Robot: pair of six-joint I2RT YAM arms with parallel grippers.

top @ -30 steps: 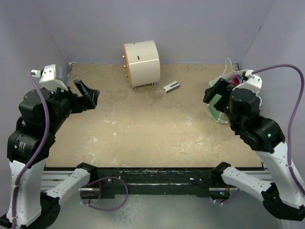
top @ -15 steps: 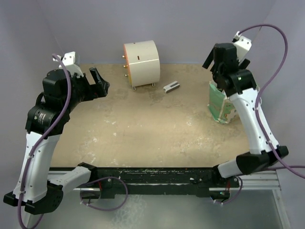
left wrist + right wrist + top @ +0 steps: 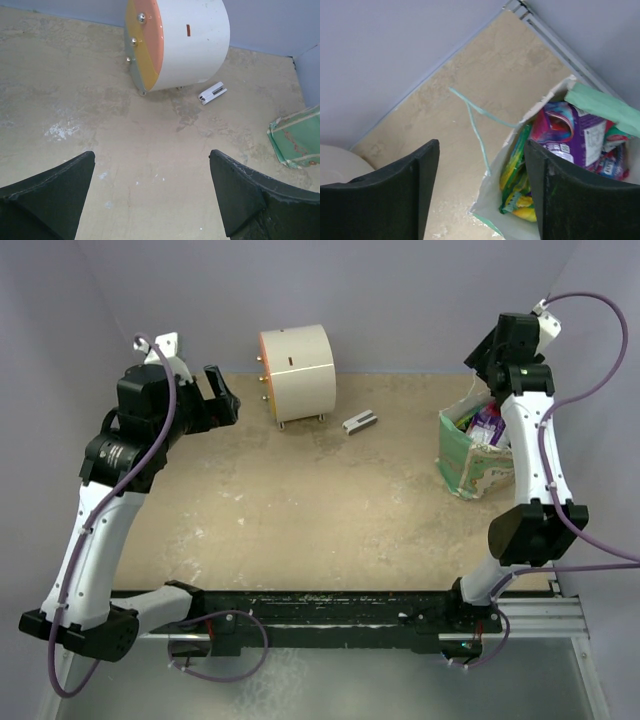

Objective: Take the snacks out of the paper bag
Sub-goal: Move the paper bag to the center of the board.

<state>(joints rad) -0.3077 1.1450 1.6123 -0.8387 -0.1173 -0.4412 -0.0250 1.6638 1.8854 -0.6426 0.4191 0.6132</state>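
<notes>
The mint-green paper bag (image 3: 468, 462) stands at the right of the table with its mouth open. Snacks (image 3: 487, 424) show inside it. In the right wrist view a purple packet (image 3: 570, 135) and a green-yellow packet (image 3: 516, 176) lie against the bag's white inner wall (image 3: 492, 205), and a thin loop handle (image 3: 476, 125) hangs out. My right gripper (image 3: 481, 149) hovers open above the bag's mouth and holds nothing; from the top it (image 3: 480, 355) is raised by the back wall. My left gripper (image 3: 152, 159) is open and empty, high over the left of the table (image 3: 215, 400).
A white cylinder with an orange rim (image 3: 297, 371) lies on its side at the back middle. A small grey-white block (image 3: 359, 422) lies just right of it. Purple walls close in the back and both sides. The bag's corner (image 3: 297, 140) shows in the left wrist view.
Both arms have come down a little and reached toward the back. The right gripper has gone from beside the bag to above its open mouth. The bag has stayed in place.
</notes>
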